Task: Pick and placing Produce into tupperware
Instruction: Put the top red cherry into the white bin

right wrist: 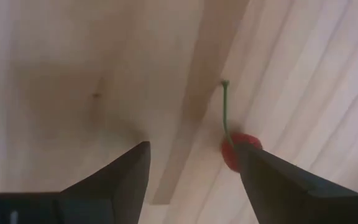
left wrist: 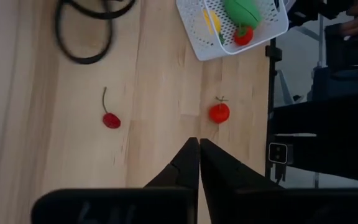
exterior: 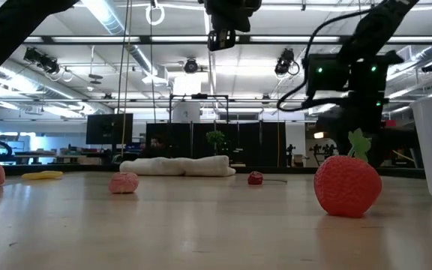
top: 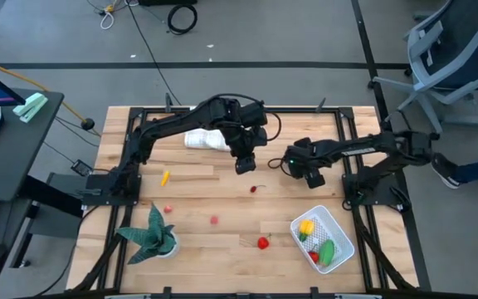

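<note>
A red cherry [right wrist: 232,149] with a green stem lies on the wooden table [top: 222,191], near its middle [top: 256,189]. My right gripper [right wrist: 194,146] is open above another cherry to the right of it, pointing steeply down; one finger hides part of that cherry. My left gripper [left wrist: 199,142] is shut and empty, high over the table's middle [top: 245,162]. The white tupperware [top: 322,237] stands at the near right and holds yellow, green and red produce. A red strawberry [top: 263,242], two pink pieces [top: 214,220] [top: 168,209] and a yellow piece [top: 165,177] lie loose on the table.
A folded white cloth [top: 206,139] lies at the table's far side under the left arm. A green spiky potted plant [top: 152,234] stands at the near left. Black frame rails run along the table's left and right sides.
</note>
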Tool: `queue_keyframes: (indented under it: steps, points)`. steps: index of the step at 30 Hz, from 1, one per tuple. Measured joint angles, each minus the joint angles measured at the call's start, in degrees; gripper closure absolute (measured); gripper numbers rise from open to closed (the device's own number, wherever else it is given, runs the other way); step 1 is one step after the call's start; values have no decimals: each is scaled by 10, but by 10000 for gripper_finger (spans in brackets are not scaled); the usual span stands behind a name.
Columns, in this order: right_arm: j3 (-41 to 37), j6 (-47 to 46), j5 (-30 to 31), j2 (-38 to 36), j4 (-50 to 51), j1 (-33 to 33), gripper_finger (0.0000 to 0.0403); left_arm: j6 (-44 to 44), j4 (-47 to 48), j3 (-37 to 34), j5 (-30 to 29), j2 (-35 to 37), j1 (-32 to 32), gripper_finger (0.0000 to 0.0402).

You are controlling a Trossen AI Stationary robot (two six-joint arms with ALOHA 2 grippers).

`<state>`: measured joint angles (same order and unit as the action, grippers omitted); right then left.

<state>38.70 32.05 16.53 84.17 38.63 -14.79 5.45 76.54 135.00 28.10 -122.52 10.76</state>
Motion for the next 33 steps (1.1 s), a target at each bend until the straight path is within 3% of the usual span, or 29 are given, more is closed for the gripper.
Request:
queue_keyframes:
  steps: [16,24,33]
  points:
    - [54,85,-22,29,-11,-63,163,-6,1,0,0,0,0,385]
    - [48,79,-60,29,-11,-64,173,-7,1,0,0,0,0,392]
    - [31,67,-61,32,-17,-64,175,-3,1,0,0,0,-1,378]
